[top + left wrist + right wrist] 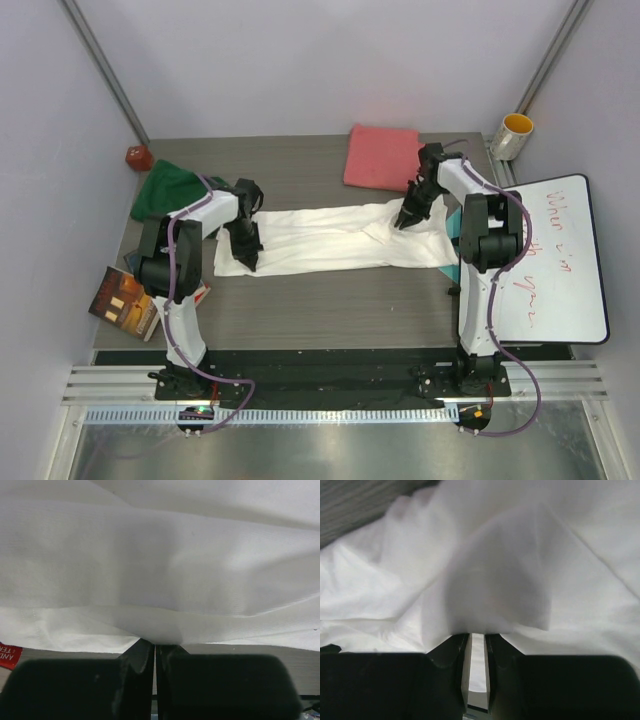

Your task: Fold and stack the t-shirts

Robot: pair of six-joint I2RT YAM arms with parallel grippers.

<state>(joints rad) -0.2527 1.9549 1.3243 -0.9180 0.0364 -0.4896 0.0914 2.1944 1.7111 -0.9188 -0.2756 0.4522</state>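
Observation:
The large white t-shirt (335, 238) lies stretched across the middle of the table. My left gripper (246, 252) is shut on its left end; in the left wrist view the cloth (160, 580) bunches into the closed fingers (140, 665). My right gripper (408, 216) is slightly open over the shirt's right part; white cloth (495, 580) fills the right wrist view and shows between the fingers (457, 652). The coral-pink t-shirt (380, 156) lies folded at the back right. The dark green t-shirt (170, 189) lies crumpled at the back left.
Glossy books (130, 300) lie at the table's left front edge. A small red object (138, 156) sits at the back left corner. A yellow cup (513, 134) and a whiteboard (555, 260) are on the right. A teal sheet edge (455, 228) peeks beside the right arm.

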